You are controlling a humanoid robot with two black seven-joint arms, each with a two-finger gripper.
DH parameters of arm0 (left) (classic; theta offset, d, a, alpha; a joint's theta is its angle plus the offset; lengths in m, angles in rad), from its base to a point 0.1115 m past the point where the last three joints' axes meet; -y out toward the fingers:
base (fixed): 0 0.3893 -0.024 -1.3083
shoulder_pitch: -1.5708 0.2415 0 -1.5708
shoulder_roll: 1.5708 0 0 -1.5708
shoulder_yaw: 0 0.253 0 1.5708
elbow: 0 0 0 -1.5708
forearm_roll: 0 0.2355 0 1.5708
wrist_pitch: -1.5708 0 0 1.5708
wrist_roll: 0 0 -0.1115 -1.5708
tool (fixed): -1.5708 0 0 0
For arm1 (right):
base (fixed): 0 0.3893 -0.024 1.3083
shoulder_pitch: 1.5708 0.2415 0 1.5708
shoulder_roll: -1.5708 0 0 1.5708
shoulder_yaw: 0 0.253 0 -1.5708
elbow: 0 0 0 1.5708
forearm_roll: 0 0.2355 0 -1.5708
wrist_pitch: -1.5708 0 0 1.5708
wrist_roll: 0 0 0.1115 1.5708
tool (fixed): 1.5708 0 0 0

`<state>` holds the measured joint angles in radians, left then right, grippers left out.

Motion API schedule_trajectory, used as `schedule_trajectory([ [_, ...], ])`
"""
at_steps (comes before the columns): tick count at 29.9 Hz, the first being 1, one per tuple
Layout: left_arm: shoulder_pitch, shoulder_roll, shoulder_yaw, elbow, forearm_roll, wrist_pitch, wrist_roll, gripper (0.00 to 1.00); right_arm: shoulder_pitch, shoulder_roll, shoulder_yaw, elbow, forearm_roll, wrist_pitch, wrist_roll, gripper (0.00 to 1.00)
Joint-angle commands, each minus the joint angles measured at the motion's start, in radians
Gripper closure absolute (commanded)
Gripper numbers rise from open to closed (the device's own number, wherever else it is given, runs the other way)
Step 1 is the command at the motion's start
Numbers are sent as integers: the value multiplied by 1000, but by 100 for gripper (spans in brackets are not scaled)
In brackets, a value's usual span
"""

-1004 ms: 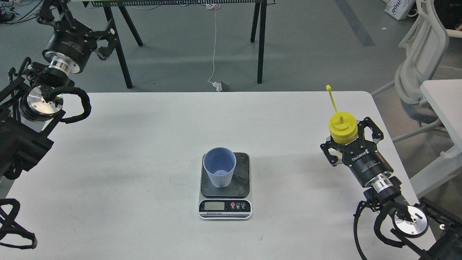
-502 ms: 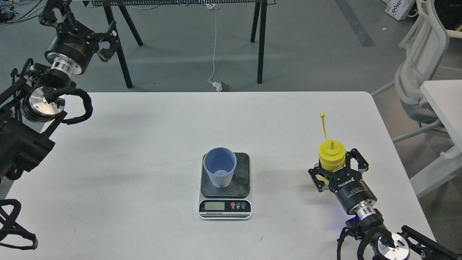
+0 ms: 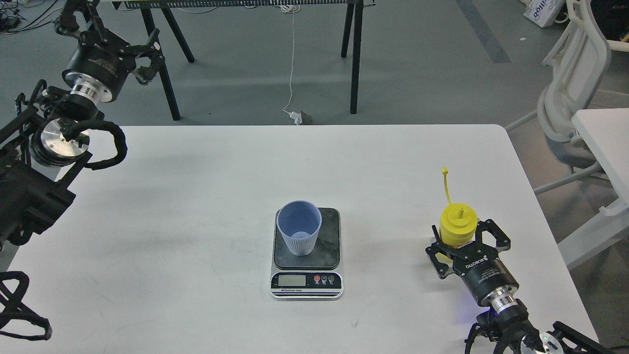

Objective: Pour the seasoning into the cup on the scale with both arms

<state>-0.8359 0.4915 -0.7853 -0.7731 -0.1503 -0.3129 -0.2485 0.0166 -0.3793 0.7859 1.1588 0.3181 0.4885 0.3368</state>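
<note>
The light-blue ribbed cup (image 3: 299, 234) stands upright on the dark platform of the scale (image 3: 306, 284) at the table's middle front. The yellow seasoning bottle (image 3: 458, 225) stands upright at the front right, its cap strap pointing up. My right gripper (image 3: 464, 248) comes in from the lower right and is opening around the bottle's body, low near the table top. My left gripper (image 3: 112, 35) is raised at the far left, beyond the table's back edge, with its fingers spread and nothing in it.
The white table (image 3: 196, 196) ends just right of the bottle. Black trestle legs (image 3: 355, 54) and a white cable (image 3: 292, 59) are on the floor behind. A white chair (image 3: 575, 93) and a second table (image 3: 607, 142) stand at the right.
My right gripper has carried the bottle down and toward the table's front edge, then slightly right. The left arm has barely shifted. Cup and scale have not moved.
</note>
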Motion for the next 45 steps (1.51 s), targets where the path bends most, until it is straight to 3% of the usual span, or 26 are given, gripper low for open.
schedule_trajectory([
  [1,0,1,0,0,0,0,0,0,-49,-18,36,51,-2,0,2,1],
  [17,0,-1,-2,0,0,1,0,0,-277,-139,88,183,-7,0,7,1],
  [24,0,-1,0,0,0,1,0,0,-264,-286,191,112,-63,0,7,1],
  [28,1,4,0,0,0,1,2,0,-153,-355,262,27,-117,0,7,1],
  [33,4,4,0,3,0,-2,6,0,145,-372,291,-206,-126,0,7,1],
  [39,11,-2,0,14,1,-5,9,0,606,-270,132,-531,-143,0,-27,1],
  [45,32,-2,-6,14,-6,-11,8,0,790,-144,9,-637,-129,0,-53,1],
])
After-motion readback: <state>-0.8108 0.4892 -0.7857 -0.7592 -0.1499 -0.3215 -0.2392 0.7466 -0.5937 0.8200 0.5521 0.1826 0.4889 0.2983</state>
